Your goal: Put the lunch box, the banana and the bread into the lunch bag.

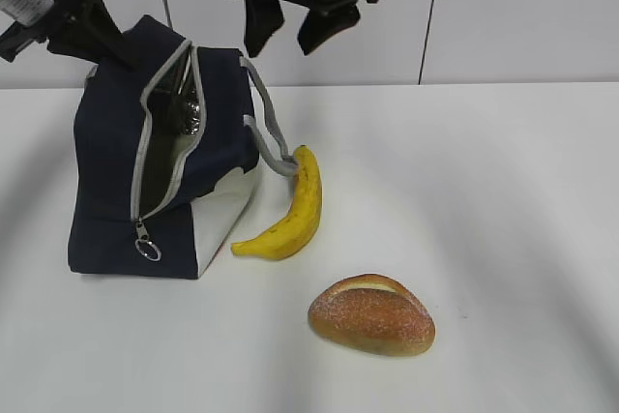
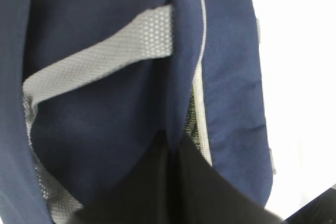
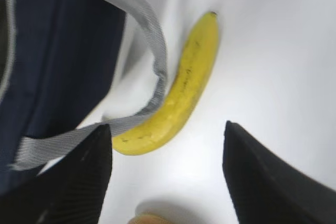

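The navy lunch bag (image 1: pixel 106 171) stands at the left with its zipper open; it fills the left wrist view (image 2: pixel 94 124). Something shiny and metallic (image 1: pixel 190 113) shows inside the opening; I cannot tell if it is the lunch box, and no green lid is in view. My left gripper (image 1: pixel 118 51) is shut on the bag's top edge (image 2: pixel 176 142). The banana (image 1: pixel 293 208) lies beside the bag, under its grey strap (image 3: pixel 155 40). The bread (image 1: pixel 372 314) lies in front. My right gripper (image 1: pixel 285 41) hangs open and empty above the banana (image 3: pixel 186 85), with its jaws (image 3: pixel 167 129) wide apart.
The white table (image 1: pixel 503 200) stretches to the right of the banana and bread. The zipper's ring pull (image 1: pixel 147 250) hangs low on the bag's front. A white panelled wall (image 1: pixel 522 16) stands behind the table.
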